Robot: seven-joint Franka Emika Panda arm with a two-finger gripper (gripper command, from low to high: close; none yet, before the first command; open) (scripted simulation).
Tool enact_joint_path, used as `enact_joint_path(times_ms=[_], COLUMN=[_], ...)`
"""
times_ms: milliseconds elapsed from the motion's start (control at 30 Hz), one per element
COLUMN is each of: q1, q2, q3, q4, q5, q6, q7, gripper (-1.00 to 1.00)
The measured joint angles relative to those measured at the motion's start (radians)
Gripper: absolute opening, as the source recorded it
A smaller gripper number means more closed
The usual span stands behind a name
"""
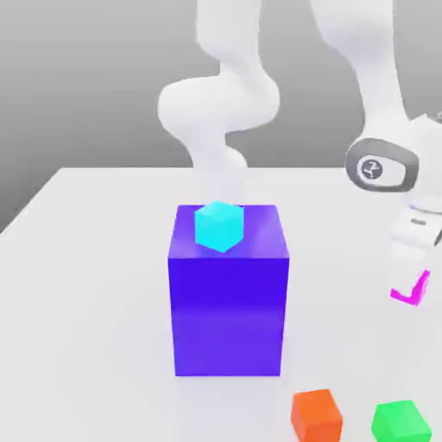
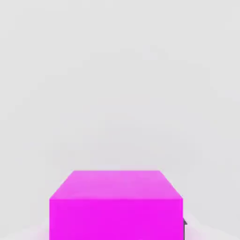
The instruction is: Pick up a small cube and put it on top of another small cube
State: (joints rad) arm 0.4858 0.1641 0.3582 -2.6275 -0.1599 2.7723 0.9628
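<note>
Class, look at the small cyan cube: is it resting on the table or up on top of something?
On top. The cyan cube sits on the upper face of the big blue block, near its front edge, clear of the white table.

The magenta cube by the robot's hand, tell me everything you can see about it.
The small magenta cube is a plain, evenly coloured block with flat faces and sharp edges, no markings, matte like plastic. In the exterior view it sits at the lower end of the white robot hand, on the exterior view's right, partly hidden by the gripper, apparently raised above the white table. In the hand view it shows a top face and one front face, squarely aligned, close to the camera.
</note>
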Motion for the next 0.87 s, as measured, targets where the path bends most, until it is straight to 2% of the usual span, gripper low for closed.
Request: enact_joint_path(times_ms=[600,733,767,867], q1=[-0.142,-0.14,-0.137,-0.137], q2=[0.113,0.227,0.252,0.252], q3=[-0.234,-0.263,-0.267,-0.267], q4=[0.373,0.4,0.402,0.402], q5=[0.104,0.09,0.086,0.086], q6=[-0.245,-0.154,-0.132,-0.132], q7=[0.345,0.379,0.382,0.382], gripper=[-1.0,-1.0,1.0,1.0])
